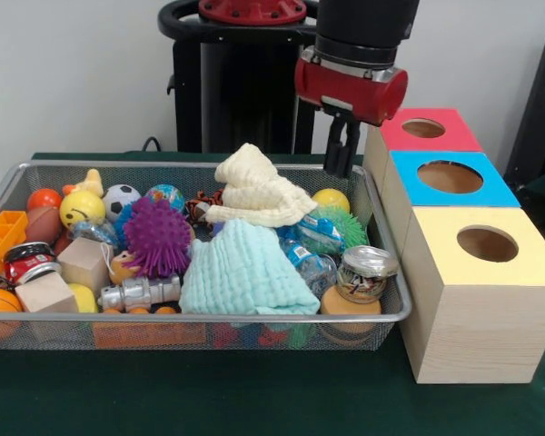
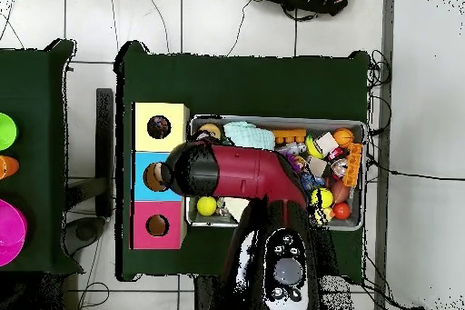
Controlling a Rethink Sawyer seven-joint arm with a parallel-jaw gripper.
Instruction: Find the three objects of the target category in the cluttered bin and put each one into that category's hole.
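Front view: wire mesh bin (image 1: 9,186) packed with clutter; target category not readable from the pictures, so task objects can't be singled out. Balls in bin: yellow smiley ball (image 1: 81,208), soccer ball (image 1: 120,197), globe ball (image 1: 165,195), plain yellow ball (image 1: 331,199), orange ball (image 1: 44,198) at far left corner. Purple spiky ball (image 1: 157,236) mid-bin, green spiky ball (image 1: 348,224) beside the yellow one. Cream cloth (image 1: 254,193) heaped on top at centre, mint cloth (image 1: 242,272) in front of it, touching. Wooden blocks (image 1: 84,262) at left, small jar (image 1: 367,271) at right front corner, orange tray (image 1: 2,238) against left wall.

Three wooden boxes stand just beside bin's right wall, in a row, each with round hole on top: yellow box (image 1: 477,291) nearest camera, blue box (image 1: 447,178) middle, red box (image 1: 427,129) farthest.

Gripper (image 1: 341,156) hangs above the middle of bin's right end, near plain yellow ball, next to blue box; fingers (image 1: 331,150) close together, narrow, nothing between them.

Overhead view: arm (image 2: 238,172) covers bin's box-side half and part of the blue box
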